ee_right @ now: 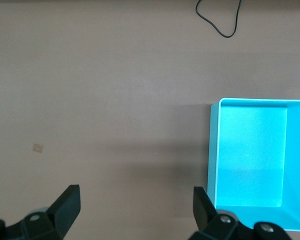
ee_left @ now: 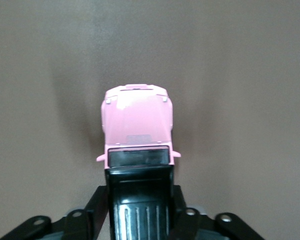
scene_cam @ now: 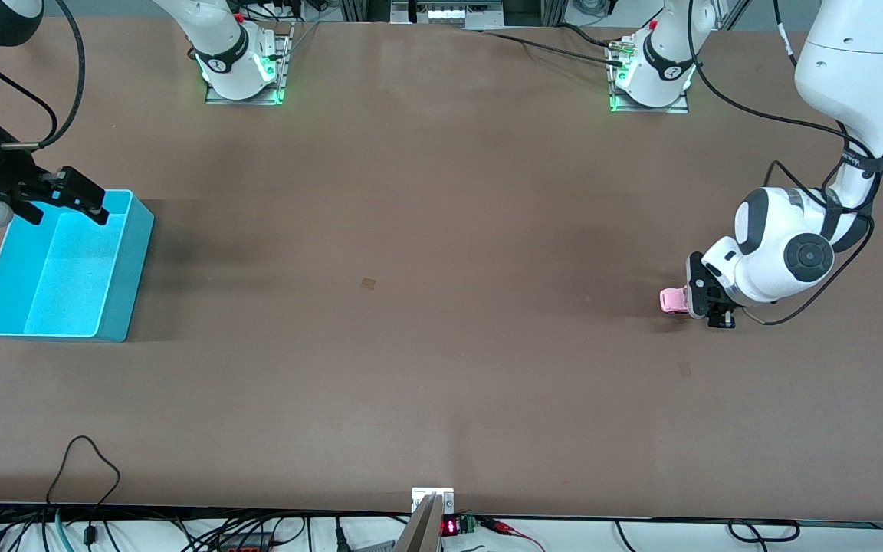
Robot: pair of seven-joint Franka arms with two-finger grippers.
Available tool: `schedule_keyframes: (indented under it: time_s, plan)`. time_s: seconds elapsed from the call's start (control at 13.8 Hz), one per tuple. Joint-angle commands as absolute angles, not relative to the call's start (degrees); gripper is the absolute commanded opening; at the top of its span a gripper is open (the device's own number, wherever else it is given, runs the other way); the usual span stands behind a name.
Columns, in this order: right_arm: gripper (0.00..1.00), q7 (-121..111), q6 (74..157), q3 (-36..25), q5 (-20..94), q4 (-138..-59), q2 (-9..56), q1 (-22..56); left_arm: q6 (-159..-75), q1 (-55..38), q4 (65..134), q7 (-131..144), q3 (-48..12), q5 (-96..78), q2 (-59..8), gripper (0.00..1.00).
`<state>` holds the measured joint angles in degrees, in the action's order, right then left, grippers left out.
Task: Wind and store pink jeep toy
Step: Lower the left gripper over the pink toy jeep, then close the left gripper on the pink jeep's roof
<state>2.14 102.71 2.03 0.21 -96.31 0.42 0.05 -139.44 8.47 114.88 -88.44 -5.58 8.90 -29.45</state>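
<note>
The pink jeep toy (scene_cam: 672, 300) was held by the left gripper (scene_cam: 696, 300) at the left arm's end of the table (scene_cam: 441, 307).

The jaws of the left gripper were closed on the black roof part of the pink jeep toy (ee_left: 136, 131), one finger (ee_left: 97, 205) on each side of it, as was seen in the left wrist view; the pink hood, the dark windshield and the side mirrors were shown ahead of the fingers. Whether the wheels were touching the table could not be told. The right gripper (scene_cam: 70, 205) was kept over the cyan bin (scene_cam: 131, 261) at the right arm's end of the table, with its jaws wide apart and nothing between them. In the right wrist view, the cyan bin (ee_right: 213, 150) was seen empty under the right gripper (ee_right: 136, 205). The toy and the bin were well apart.
</note>
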Motion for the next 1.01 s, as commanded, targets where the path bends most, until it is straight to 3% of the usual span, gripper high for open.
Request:
schedule_keyframes:
  time_s: [0.0,0.51,0.94]
  plan:
    - [1.0,2.81,102.04,2.37,0.53,-95.1,0.97,-0.44,-139.22,8.62,115.58,-90.09,-6.06,9.93,-28.56,0.21]
    - [1.0,2.81,102.13,2.37,0.61,-95.1,1.41,-0.44,-138.08,9.14,115.49,-90.35,-5.89,9.93,-30.32,0.19]
    - [1.0,2.81,102.13,2.37,0.7,-95.1,1.49,-0.35,-139.3,16.86,114.35,-99.4,-5.27,12.47,-31.73,0.19]
